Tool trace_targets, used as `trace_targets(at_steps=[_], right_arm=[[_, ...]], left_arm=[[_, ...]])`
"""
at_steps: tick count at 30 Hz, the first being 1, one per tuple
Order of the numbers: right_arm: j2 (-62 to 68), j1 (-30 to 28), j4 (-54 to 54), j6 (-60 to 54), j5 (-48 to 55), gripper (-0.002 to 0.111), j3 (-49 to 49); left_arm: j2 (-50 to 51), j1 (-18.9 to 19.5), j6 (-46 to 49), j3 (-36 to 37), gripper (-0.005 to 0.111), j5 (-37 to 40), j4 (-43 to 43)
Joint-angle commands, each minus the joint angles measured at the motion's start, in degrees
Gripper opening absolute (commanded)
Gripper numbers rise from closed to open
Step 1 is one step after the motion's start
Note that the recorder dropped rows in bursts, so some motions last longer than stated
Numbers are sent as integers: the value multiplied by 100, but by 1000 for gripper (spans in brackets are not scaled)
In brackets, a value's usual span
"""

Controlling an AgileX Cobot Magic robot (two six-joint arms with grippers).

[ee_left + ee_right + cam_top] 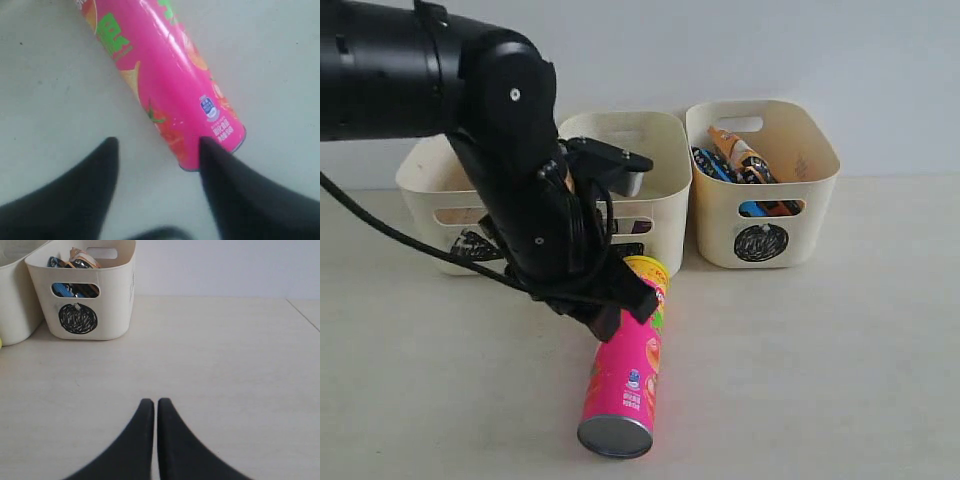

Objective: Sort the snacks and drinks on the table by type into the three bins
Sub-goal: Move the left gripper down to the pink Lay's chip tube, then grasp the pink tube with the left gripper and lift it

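The pink-red chip tube (625,375) lies on the table (820,360), its metal end toward the front edge. My left gripper (623,312) hangs just above the tube's far half, open. In the left wrist view the tube (165,75) runs diagonally, and the left gripper (159,145) has one fingertip overlapping the tube's end, with bare table between the jaws. Three cream bins stand at the back: left (425,190), middle (665,200), circle-marked right (800,200). The right bin (115,300) holds the blue and orange bags (735,155). My right gripper (152,401) is shut over bare table. The drink cartons are hidden.
The left arm (470,100) covers much of the left and middle bins in the exterior view. A seam in the table (302,315) runs at the far right of the right wrist view. Pale wall rises behind the bins.
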Motion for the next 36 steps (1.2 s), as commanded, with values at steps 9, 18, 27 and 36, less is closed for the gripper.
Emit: trace_targets(at_steps=[9,18,27,36], right_arm=[[-31,-27,-53,0,-44,0,29],[-31,-27,-53,0,-44,0,29],[-31,-27,-53,0,-44,0,29],[-31,-27,-53,0,-55,0,29]], left_arm=[[530,-42,-389,-81,106,-1387,-58],[1285,-42,-781,-607,100,-1347,-34],[1749,-20,-831,-713,100,-1347,149],[1984,-20,-831,-713,78,-1347,149]])
